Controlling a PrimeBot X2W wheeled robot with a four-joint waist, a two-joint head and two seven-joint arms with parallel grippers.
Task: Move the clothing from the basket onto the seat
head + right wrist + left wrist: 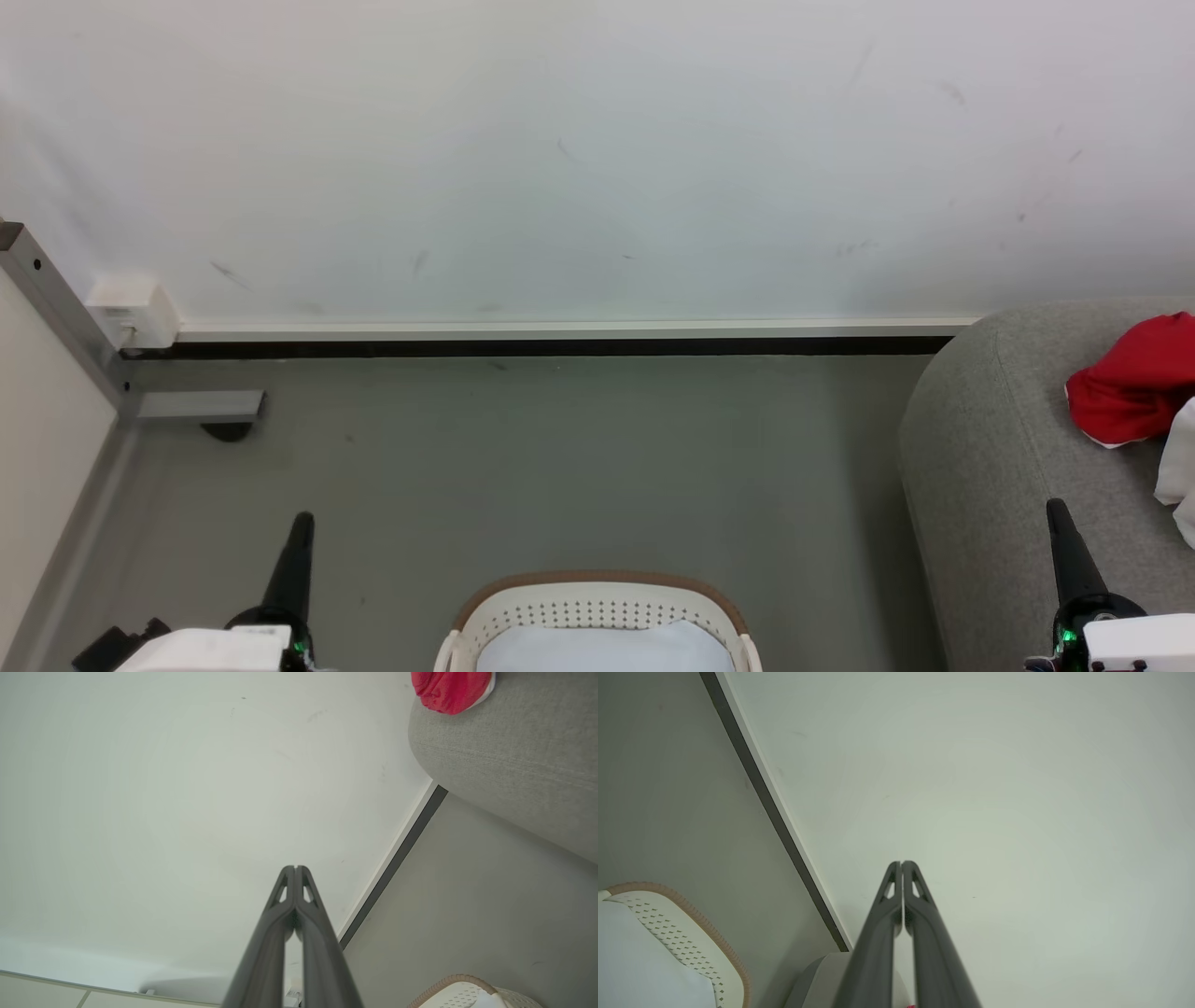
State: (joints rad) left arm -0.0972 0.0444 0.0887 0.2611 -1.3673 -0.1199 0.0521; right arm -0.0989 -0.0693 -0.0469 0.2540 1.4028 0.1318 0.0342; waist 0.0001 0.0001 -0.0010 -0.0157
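Both grippers were seen shut, fingers pressed flat together, nothing held: the left gripper (303, 519) at lower left and the right gripper (1057, 509) at lower right of the head view. This was confirmed in the left wrist view (901, 863) and the right wrist view (295, 868), both of which were aimed at the bare wall (597, 159).

The basket (597, 581) was found on the floor (560, 448), at the bottom centre of the head view. It lay between the two grippers and behind their tips, nearer to the left arm than to the right. A pale smooth surface (597, 649) was seen inside it. Whether that was a garment or the basket's own bottom could not be told.

The seat (990, 448) was placed to the right of the basket, with a strip of floor between them. The red garment (1134, 378) was already lying on it, bunched. The white garment (1178, 467) lay just beside it, cut by the frame edge. The red garment was also seen on the seat (509, 751) in the right wrist view (451, 690).

Judgement: the transfer axis ran left to right, from basket to seat. The right arm was judged the nearer to the seat, its fingers overlapping the seat's side in the head view. If anything was left in the basket, a reach down and back would be called for, with the fingers opened first.
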